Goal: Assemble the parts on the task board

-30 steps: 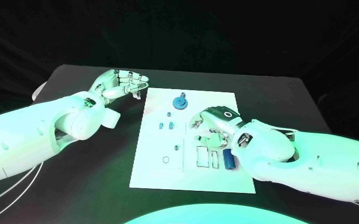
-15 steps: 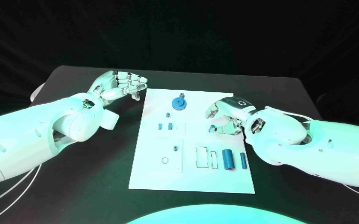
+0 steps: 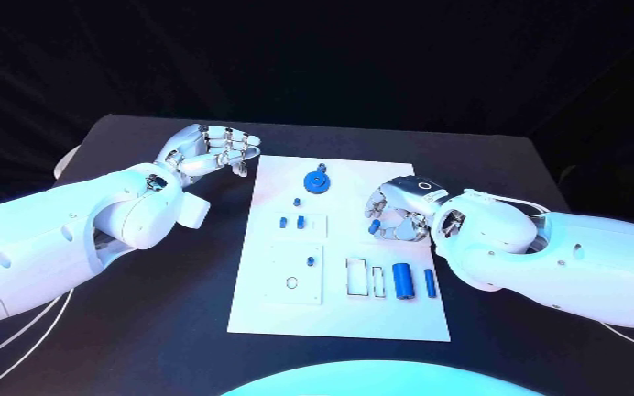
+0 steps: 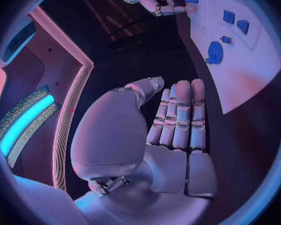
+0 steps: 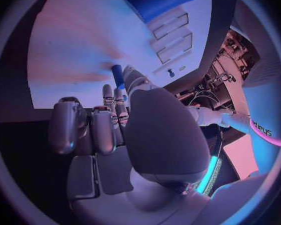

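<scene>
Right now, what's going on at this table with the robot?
The robot is assembling small blue parts on the white task board. Its right hand is over the board's right side, pinching what looks like a small blue piece. Its left hand hovers off the board's far left corner, fingers curled, holding nothing. Two blue cylinders lie near the board's near right edge.

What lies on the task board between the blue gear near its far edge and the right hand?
In the head view, only bare white task board separates the blue gear from the right hand; no part lies there.
</scene>
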`<state>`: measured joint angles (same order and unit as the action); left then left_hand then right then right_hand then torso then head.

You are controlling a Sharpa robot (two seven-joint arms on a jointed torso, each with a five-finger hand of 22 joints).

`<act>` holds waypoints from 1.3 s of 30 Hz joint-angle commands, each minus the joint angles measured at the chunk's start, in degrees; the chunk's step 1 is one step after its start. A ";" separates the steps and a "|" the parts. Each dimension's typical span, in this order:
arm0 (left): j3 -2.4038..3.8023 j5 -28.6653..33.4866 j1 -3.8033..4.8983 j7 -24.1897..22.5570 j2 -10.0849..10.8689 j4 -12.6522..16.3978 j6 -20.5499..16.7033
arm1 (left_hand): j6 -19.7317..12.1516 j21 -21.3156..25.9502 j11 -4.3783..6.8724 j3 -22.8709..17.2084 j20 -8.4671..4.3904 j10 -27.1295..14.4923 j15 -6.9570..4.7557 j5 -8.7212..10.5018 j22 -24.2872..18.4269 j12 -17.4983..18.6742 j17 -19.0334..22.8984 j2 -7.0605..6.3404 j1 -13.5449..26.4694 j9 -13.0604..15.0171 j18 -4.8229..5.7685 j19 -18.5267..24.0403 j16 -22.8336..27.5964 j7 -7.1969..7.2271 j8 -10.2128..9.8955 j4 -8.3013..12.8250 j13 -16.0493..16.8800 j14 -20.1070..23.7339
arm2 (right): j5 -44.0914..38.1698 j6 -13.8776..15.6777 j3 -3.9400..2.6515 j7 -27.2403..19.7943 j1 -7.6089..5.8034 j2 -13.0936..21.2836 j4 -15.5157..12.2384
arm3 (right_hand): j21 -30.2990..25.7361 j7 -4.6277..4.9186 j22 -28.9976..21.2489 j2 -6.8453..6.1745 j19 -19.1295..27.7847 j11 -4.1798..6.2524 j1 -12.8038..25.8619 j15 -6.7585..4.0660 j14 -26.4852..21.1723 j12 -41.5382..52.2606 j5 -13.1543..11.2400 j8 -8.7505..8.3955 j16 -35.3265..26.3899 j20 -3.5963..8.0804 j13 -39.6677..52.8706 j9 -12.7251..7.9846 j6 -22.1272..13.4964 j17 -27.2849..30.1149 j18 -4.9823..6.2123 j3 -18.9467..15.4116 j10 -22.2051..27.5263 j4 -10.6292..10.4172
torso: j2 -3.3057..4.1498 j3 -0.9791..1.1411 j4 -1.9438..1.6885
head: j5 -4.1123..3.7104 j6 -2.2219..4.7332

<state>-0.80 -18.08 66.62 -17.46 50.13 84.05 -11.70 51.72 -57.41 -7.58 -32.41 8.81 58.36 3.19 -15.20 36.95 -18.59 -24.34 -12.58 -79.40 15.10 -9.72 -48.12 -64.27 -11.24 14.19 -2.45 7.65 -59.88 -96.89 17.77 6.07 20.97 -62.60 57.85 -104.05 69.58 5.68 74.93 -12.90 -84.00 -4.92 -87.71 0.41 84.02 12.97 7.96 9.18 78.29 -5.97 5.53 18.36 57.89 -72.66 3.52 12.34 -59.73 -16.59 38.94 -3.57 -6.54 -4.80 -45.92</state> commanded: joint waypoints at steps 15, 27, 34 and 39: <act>0.03 0.35 -0.04 -0.18 -0.02 0.03 0.86 | 0.14 0.38 0.08 0.05 -0.05 -0.55 -0.03 -0.24 -0.09 -0.39 0.09 0.57 0.00 -0.10 -0.82 0.26 0.29 -0.09 0.28 0.35 0.02 0.41 | 0.45 -0.50 0.02 -0.81 0.57 -0.78 0.53 | 7.53 0.06 11.18 2.10 -3.40 2.53 -0.09 -2.41 2.73 -1.90 0.12 2.00 0.53 2.11 -0.27 1.28 5.94 0.06 -1.22 11.81 -11.25 0.67 | 0.00 -0.01 0.04 | -0.11 -0.18; 0.03 0.35 -0.04 -0.09 -0.09 -0.26 0.82 | 0.21 0.39 0.09 0.04 -0.04 -0.58 -0.03 -0.25 -0.10 -0.43 0.10 0.68 -0.02 -0.12 -0.82 0.26 0.30 -0.07 0.33 0.35 0.02 0.40 | 0.45 3.66 -0.01 0.13 0.42 -0.32 -0.30 | 10.16 -0.17 12.18 2.76 -3.94 3.07 -0.02 -2.89 2.92 -3.74 -1.79 3.99 0.99 2.66 0.41 3.57 6.55 -0.35 -1.69 16.03 -14.32 2.81 | -0.05 0.03 0.01 | -0.01 -0.16; 0.03 0.35 -0.11 -0.15 -0.31 -0.55 0.81 | 0.21 0.39 0.09 0.04 -0.04 -0.58 -0.03 -0.25 -0.10 -0.43 0.10 0.68 -0.02 -0.12 -0.82 0.26 0.30 -0.07 0.33 0.35 0.02 0.40 | 2.59 4.24 -0.17 0.17 -1.27 0.54 -3.49 | 10.53 -0.07 12.33 2.44 -4.01 3.07 0.18 -2.91 2.97 -4.20 -1.65 4.45 1.16 2.69 0.58 4.18 6.43 -0.54 -1.75 16.69 -14.73 3.56 | -0.11 0.05 0.04 | 0.22 -0.24; 0.03 0.37 -0.26 -0.22 -0.57 -0.75 0.84 | 0.21 0.39 0.09 0.04 -0.04 -0.58 -0.03 -0.25 -0.10 -0.43 0.10 0.68 -0.02 -0.12 -0.82 0.26 0.30 -0.07 0.33 0.35 0.02 0.40 | 3.58 5.42 -0.22 -0.51 -2.03 0.01 -6.85 | 10.73 -0.03 12.41 2.34 -4.05 3.09 0.30 -2.91 2.99 -4.38 -1.48 4.67 1.24 2.70 0.67 4.48 6.40 -0.63 -1.79 17.00 -14.97 3.91 | -0.19 0.07 0.04 | 0.50 -0.13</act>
<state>-0.80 -18.07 66.44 -17.30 49.75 83.26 -11.66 51.72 -57.41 -7.36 -32.41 8.81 58.16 3.19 -15.20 36.91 -18.81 -24.30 -12.58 -79.40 15.05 -9.71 -48.12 -64.27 -11.23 14.19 -2.45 7.65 -59.88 -94.46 21.69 5.85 21.22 -64.59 58.13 -110.23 80.20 5.58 74.90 -11.06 -84.01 -4.99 -87.24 -2.06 84.03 8.90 6.32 13.73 79.28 -3.69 6.07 22.80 64.20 -73.24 2.59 27.69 -71.28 -13.97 38.81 -3.51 -6.50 -4.43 -46.15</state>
